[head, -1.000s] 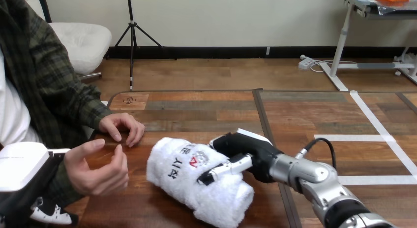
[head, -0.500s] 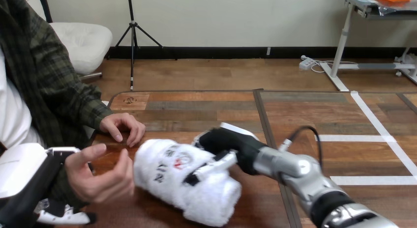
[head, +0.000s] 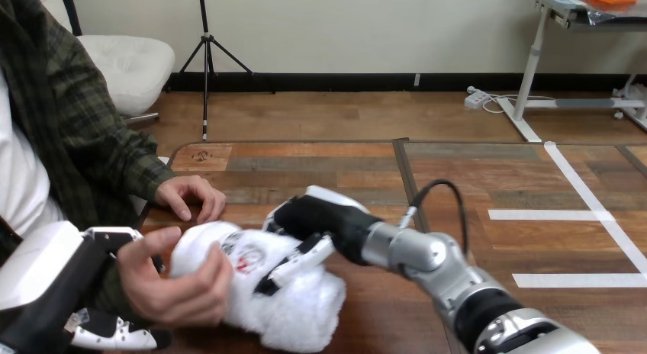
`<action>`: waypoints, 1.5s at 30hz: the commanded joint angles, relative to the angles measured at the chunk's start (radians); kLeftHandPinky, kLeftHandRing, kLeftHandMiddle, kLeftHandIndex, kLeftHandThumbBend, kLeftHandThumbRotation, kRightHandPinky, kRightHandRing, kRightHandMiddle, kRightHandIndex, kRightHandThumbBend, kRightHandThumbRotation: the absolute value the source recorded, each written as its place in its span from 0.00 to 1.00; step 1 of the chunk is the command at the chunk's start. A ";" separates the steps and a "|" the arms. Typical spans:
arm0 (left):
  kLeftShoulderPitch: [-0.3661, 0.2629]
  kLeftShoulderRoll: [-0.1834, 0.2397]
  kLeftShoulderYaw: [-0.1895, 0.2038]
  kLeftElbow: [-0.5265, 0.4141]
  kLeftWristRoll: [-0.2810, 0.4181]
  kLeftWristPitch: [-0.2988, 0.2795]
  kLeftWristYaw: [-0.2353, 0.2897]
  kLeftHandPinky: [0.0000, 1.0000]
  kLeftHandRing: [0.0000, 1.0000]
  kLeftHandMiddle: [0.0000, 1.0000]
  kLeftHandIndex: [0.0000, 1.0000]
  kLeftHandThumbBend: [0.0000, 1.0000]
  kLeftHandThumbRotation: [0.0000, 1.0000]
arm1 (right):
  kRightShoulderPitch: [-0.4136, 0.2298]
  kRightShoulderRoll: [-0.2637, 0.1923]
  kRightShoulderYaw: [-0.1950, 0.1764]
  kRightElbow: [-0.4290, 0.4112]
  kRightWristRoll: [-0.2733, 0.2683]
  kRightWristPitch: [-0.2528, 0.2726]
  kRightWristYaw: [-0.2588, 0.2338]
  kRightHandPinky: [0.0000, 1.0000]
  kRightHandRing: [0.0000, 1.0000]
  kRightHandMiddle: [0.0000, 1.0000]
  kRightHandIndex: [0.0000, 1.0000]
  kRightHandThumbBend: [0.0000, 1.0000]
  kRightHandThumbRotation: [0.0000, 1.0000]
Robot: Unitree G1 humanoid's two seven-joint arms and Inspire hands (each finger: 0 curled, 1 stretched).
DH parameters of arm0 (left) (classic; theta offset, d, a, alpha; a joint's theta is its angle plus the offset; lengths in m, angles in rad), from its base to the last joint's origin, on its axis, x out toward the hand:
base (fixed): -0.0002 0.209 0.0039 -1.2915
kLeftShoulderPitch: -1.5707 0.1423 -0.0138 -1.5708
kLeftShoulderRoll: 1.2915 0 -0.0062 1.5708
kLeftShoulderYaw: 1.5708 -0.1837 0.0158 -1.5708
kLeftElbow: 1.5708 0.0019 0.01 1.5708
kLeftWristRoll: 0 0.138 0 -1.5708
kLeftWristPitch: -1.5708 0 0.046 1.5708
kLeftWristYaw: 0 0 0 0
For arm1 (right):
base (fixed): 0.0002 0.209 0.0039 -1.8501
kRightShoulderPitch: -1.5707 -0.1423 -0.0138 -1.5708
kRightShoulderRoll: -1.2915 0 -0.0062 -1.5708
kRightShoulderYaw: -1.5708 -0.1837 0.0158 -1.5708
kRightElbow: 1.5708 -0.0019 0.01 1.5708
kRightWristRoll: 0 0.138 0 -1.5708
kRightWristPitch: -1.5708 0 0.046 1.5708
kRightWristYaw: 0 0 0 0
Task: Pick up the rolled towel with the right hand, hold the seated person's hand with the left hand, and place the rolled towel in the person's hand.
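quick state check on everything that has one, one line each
rolled towel: rolled up, one end in the person's near hand
right hand: shut on the rolled towel
left hand: beside the person's near hand, grip unclear
person's near hand: curled over the towel's end
person's far hand: resting on table, empty

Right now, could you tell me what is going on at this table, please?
The right robot hand grips a rolled towel and holds its end in the person's hand, whose fingers curl over it. The left robot hand clasps that hand's wrist, thumb above and fingers below. The person's other hand rests on the table. The right robot hand has not yet let go.
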 commanded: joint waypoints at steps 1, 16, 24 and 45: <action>0.028 -0.043 -0.033 -0.050 -0.042 0.003 -0.042 0.44 0.47 0.52 0.53 1.00 0.00 | -0.034 0.025 0.018 0.024 -0.019 -0.021 -0.016 0.21 0.27 0.35 0.35 0.87 0.00; 0.047 -0.080 -0.032 -0.069 -0.044 0.028 -0.083 0.45 0.49 0.53 0.54 0.99 0.00 | -0.006 0.070 0.044 0.019 -0.042 -0.041 -0.034 0.26 0.31 0.38 0.38 0.81 0.00; 0.044 -0.099 -0.034 -0.053 -0.041 0.004 -0.081 0.46 0.49 0.53 0.54 0.99 0.00 | 0.006 0.091 0.044 0.010 -0.034 -0.062 -0.030 0.25 0.29 0.37 0.37 0.80 0.00; 0.005 -0.112 -0.035 0.012 0.000 -0.039 -0.056 0.45 0.48 0.52 0.53 1.00 0.00 | -0.023 0.111 0.025 -0.035 0.002 -0.119 0.029 0.22 0.27 0.36 0.36 0.80 0.00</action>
